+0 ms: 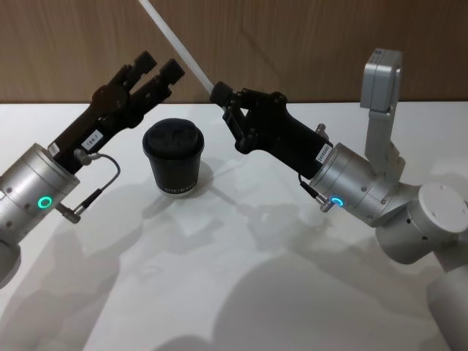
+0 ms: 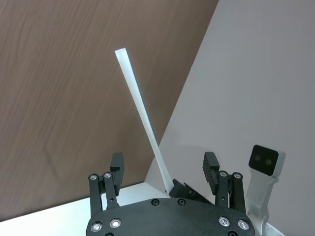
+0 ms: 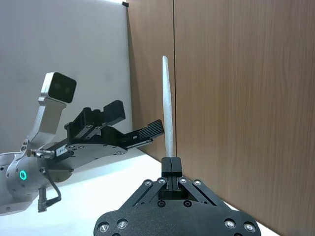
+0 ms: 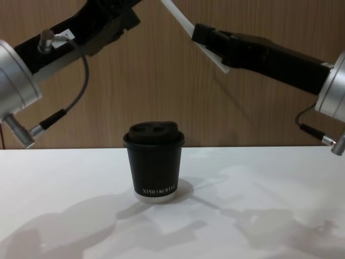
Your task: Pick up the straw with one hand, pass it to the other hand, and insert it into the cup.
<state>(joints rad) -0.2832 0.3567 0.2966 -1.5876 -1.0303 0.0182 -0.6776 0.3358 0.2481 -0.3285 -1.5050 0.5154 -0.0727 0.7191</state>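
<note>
The right end effector (image 1: pixel 219 93) is clenched on the straw (image 1: pixel 179 44) near its lower end, holding it slanted above the bench (image 1: pixel 256 292); the left end effector (image 1: pixel 157 69) hangs released nearby. The cup (image 1: pixel 173 157) stands below, between them.

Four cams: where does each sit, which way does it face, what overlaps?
Head view: high, looking down on the table; cup centre, left gripper open, right gripper shut on the straw.
Chest view: low, facing the wood wall across the table; cup side-on, both grippers reaching in from the upper sides.
Left wrist view: behind its own open fingers, facing the straw.
Right wrist view: behind its own shut fingers, along the straw to the left gripper.
Shared: both wrist views see the straw; head and chest see the cup.
</note>
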